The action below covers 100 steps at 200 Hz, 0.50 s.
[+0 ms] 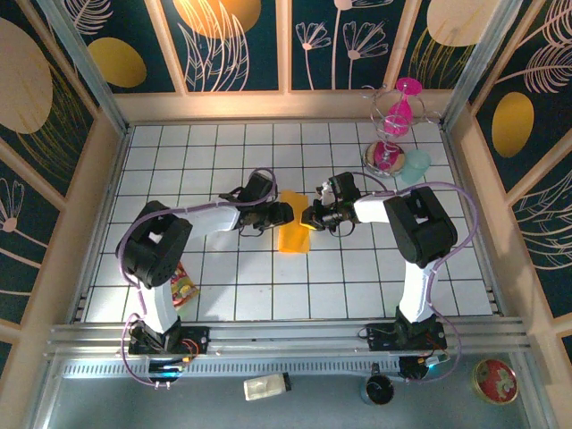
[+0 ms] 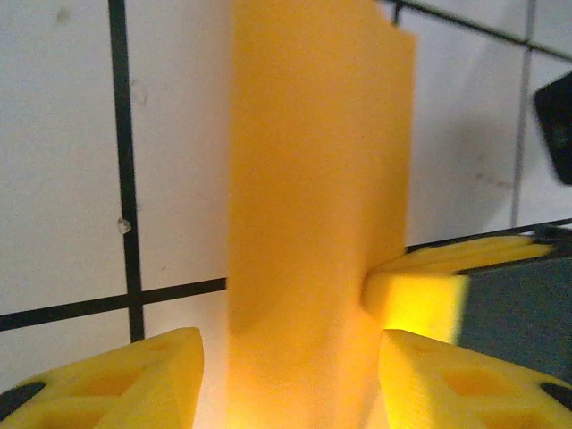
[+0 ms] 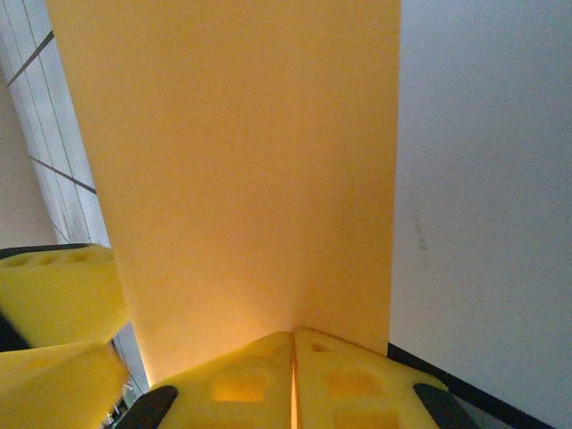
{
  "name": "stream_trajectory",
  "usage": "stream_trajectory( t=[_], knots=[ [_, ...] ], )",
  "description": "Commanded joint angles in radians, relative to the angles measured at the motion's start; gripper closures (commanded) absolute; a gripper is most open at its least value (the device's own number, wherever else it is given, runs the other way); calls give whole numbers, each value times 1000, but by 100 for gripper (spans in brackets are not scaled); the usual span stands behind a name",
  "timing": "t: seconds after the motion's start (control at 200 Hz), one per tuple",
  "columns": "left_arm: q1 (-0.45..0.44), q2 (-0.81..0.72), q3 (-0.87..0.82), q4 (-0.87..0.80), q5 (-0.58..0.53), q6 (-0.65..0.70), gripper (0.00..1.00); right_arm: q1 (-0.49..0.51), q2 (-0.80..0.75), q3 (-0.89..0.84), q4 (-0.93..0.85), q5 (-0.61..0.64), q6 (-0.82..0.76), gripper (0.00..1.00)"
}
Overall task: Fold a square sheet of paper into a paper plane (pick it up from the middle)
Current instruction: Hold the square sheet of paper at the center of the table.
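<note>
A white tiled table (image 1: 375,286) ruled with dark grout lines is seen from above, enclosed by a pale wooden frame and by dark teal wall panels (image 1: 241,45) painted with gold discs and white flowers. A pink hourglass-shaped ornament (image 1: 397,116) is stood toward 1 o'clock from the table's centre, with a pale teal object (image 1: 414,165) just beside it. A red-yellow snack packet (image 1: 183,288) is laid toward 8 o'clock, next to the left arm's base. Both arms are bent inward, so that the two grippers are brought nearly nose to nose at the centre. The square sheet of paper (image 1: 293,234) (folded into a narrower orange-yellow strip) is found there between them, its length extended toward 6 o'clock. The left gripper (image 1: 284,214) is reached in from 9 o'clock; in its wrist view its yellow fingers (image 2: 134,380) are spread apart, with the strip stood between them. The right gripper (image 1: 313,217) is reached in from 3 o'clock, its fingers pressed together and the sheet's edge pinched at their tips.
</note>
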Motion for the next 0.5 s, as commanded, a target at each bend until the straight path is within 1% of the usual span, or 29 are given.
stream_trajectory(
  t=[0.0,0.12,0.225,0.405,0.496],
  knots=[
    [-15,47,40,-61,-5,24,46,14,84,-38,-79,107,0,89],
    [-20,71,57,-93,-23,34,48,12,66,-30,-64,82,13,88],
    [-21,83,63,-112,-40,41,52,12,47,-35,-35,46,32,87],
    [-22,104,66,-139,-64,60,62,0,-23,-45,28,3,58,83],
    [-22,111,66,-140,-70,68,64,-13,-76,-53,69,-10,78,79]
  ],
)
